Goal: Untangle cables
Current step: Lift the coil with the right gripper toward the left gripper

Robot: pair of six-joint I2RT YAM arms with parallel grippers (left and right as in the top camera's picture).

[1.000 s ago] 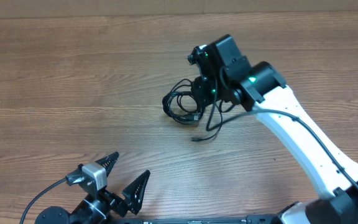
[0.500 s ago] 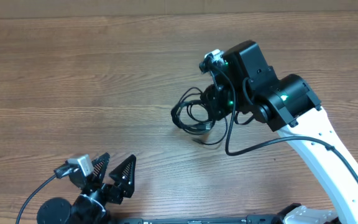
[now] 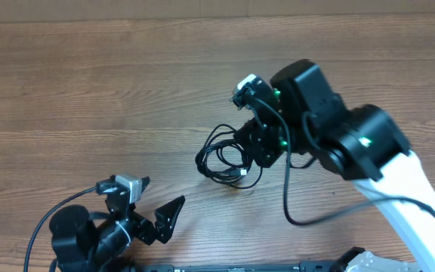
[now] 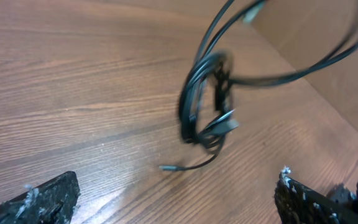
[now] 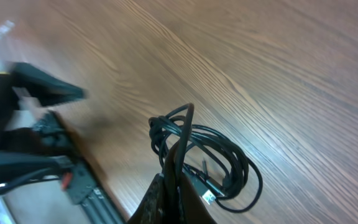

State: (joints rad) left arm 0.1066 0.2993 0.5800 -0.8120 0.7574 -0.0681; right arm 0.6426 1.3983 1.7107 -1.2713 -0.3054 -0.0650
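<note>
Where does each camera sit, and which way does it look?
Overhead: above the brown wooden table, looking down; shows left arm, right arm, left end effector open, right end effector shut on the thin black cables.
Left wrist: on the left arm, facing the cables; own fingertips at bottom corners.
Right wrist: on the right arm, looking down past its shut fingers.
Shared: all see the cables.

Wood-grain table (image 3: 89, 91): brown laminate, grain running side to side. It lies under the left gripper (image 3: 161, 193) and the right gripper (image 5: 178, 171) and spreads ahead of both. Tan board (image 3: 202, 7): plain, along the table's far edge, well beyond both tools. Left wrist view: tan panel (image 4: 344, 81) ahead-right of that gripper, meeting the table. Can't tell if it's the same board.
</note>
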